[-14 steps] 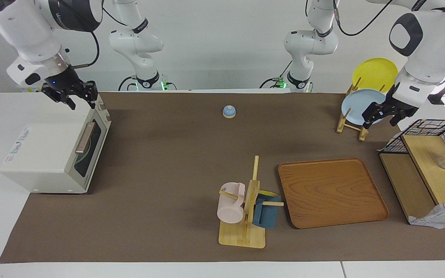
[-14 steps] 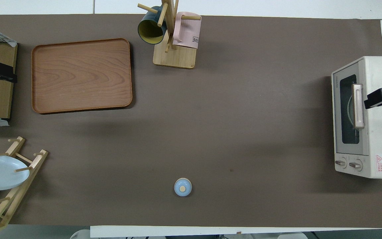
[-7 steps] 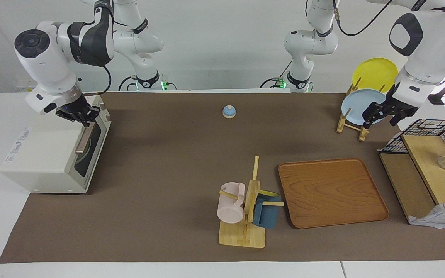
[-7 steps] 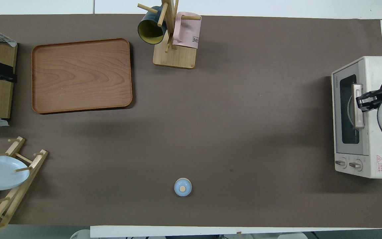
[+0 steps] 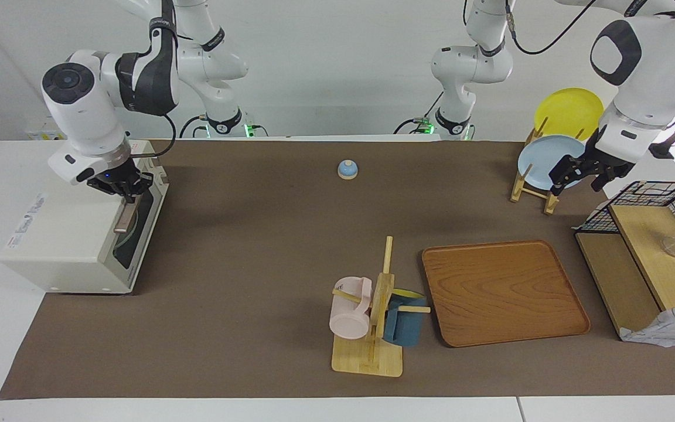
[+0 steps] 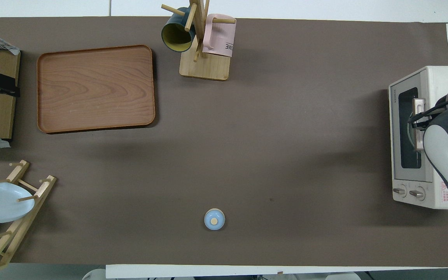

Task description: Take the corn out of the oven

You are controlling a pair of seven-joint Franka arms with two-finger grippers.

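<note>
The cream-white oven (image 5: 68, 234) stands at the right arm's end of the table, and it also shows in the overhead view (image 6: 441, 81). Its dark glass door is closed. The corn is hidden; only a round pale shape shows through the glass. My right gripper (image 5: 125, 190) is down at the tan bar handle (image 5: 126, 215), near the handle's middle. In the overhead view the right gripper (image 6: 416, 118) lies across the handle (image 6: 419, 144). My left gripper (image 5: 578, 176) waits open and empty in the air by the plate rack.
A plate rack (image 5: 534, 190) holds a blue plate (image 5: 542, 158) and a yellow plate (image 5: 569, 111). A wooden tray (image 5: 504, 290), a mug tree (image 5: 372, 328) with two mugs, a small blue bell (image 5: 347, 169) and a wooden shelf with a wire basket (image 5: 648, 258) stand on the brown mat.
My right gripper has come down from above the oven's top corner onto the door handle. The left arm has not moved. The door stays closed.
</note>
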